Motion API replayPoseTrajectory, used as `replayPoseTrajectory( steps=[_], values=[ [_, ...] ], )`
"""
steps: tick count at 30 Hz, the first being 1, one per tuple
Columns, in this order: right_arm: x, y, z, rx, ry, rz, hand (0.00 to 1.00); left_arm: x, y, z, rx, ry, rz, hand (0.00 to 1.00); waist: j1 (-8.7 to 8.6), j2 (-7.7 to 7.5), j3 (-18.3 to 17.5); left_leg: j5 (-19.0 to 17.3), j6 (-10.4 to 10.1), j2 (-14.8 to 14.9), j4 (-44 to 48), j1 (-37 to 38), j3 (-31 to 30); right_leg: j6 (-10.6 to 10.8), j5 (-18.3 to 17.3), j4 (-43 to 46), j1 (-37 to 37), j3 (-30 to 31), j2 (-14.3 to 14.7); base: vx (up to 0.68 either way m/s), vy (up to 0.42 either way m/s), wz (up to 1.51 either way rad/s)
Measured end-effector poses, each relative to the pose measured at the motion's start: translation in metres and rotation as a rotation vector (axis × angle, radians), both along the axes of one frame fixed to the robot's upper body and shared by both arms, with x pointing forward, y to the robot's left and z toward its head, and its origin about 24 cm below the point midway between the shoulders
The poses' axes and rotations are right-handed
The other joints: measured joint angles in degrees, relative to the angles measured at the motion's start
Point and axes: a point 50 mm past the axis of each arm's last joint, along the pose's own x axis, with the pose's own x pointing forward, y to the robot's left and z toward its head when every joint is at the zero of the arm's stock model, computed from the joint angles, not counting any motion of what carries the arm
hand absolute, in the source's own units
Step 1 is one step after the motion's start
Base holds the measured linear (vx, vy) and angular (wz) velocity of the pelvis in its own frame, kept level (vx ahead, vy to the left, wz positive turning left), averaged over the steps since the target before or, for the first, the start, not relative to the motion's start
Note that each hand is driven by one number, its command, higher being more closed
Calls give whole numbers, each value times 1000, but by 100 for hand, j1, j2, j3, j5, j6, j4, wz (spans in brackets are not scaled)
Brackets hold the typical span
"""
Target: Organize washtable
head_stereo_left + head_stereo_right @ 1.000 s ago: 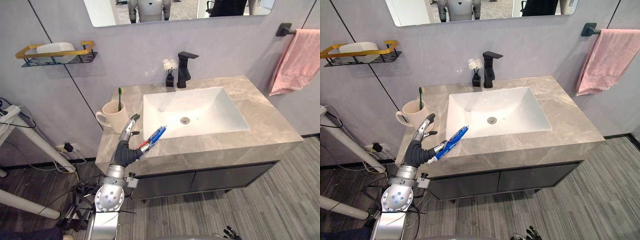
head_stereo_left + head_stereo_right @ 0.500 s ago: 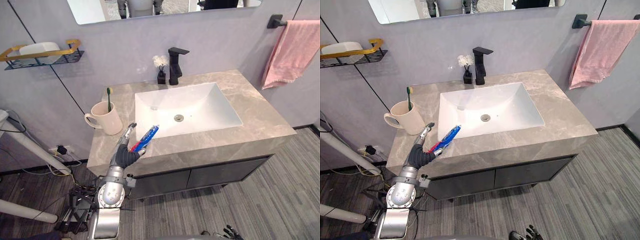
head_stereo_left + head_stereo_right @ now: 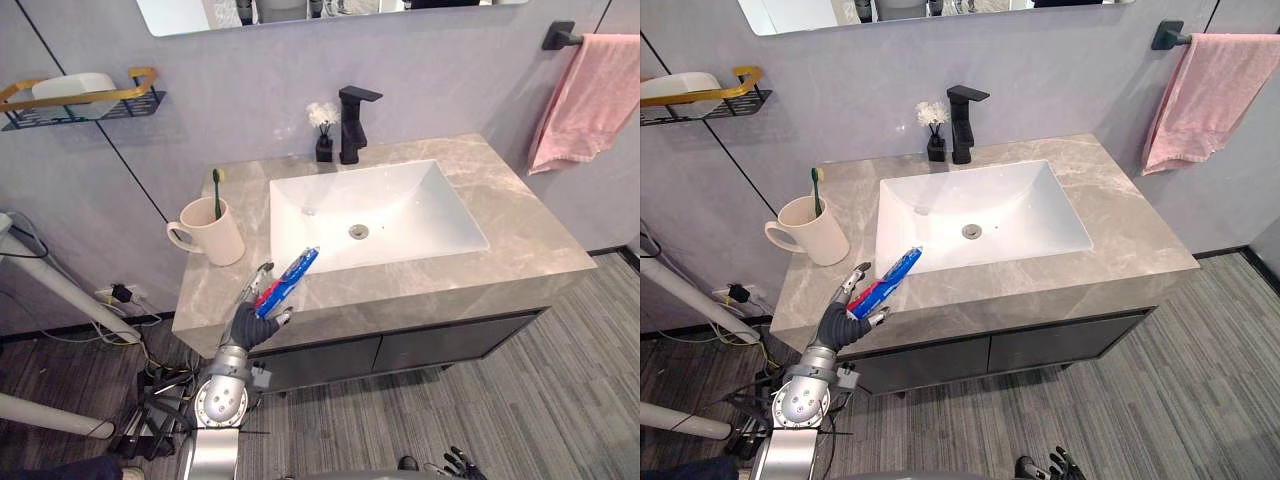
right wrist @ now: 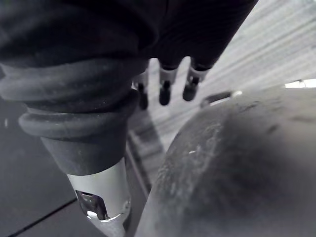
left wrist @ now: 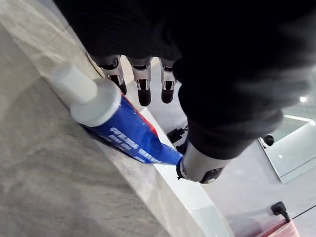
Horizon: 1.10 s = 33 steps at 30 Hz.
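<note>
From the head camera, the left hand (image 3: pixel 252 322) sits at the front left edge of the grey stone countertop (image 3: pixel 520 230), with the blue toothpaste tube (image 3: pixel 291 278) running out from it at a slant toward the white basin (image 3: pixel 400 200). The tube's far end reaches the basin's front left rim. A cream mug (image 3: pixel 222 238) holding a green toothbrush (image 3: pixel 216 192) stands near the hand, toward the wall. A black faucet (image 3: pixel 352 122) and a small black vase of white flowers (image 3: pixel 322 140) stand behind the basin. A pink towel (image 3: pixel 585 100) hangs at the right, and a gold-railed shelf (image 3: pixel 80 98) is fixed to the wall at the left.

In the left wrist view, the fingers (image 5: pixel 143 89) reach out straight above the tube and the thumb (image 5: pixel 197 165) lies apart beside its far end. The tube lies on the stone, white cap (image 5: pixel 79 91) toward the wrist. Whether the thumb presses it cannot be told.

In the right wrist view, the right hand (image 4: pixel 165 91) hangs over the floor, fingers loosely straight and holding nothing.
</note>
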Motion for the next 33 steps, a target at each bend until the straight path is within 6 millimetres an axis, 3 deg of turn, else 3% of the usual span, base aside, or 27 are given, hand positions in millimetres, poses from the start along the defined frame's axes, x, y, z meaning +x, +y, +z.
replayPoseTrajectory(
  steps=[8, 15, 33],
  values=[
    [1, 5, 1, 65, -40, -115, 0, -11, 17, 3, 12, 2, 88, 0, 21, 5, 5, -26, -42, 97, 10, 17, 26, -40, -25, 1, 2, 9, 95, 0, 0, -1],
    [2, 10, 3, 99, -70, -142, 0, -13, 16, 1, -3, 7, 97, 0, 114, 28, 8, -48, -77, 192, 34, 29, 40, -80, -49, 1, 1, 6, 188, 0, -2, 0],
    [7, 15, 5, 110, -94, -143, 0, -12, 12, 0, -23, 13, 84, 0, 126, 36, 19, -54, -81, 193, 61, 26, 109, -80, -49, 40, -79, 72, 188, -3, -1, -1]
  ],
)
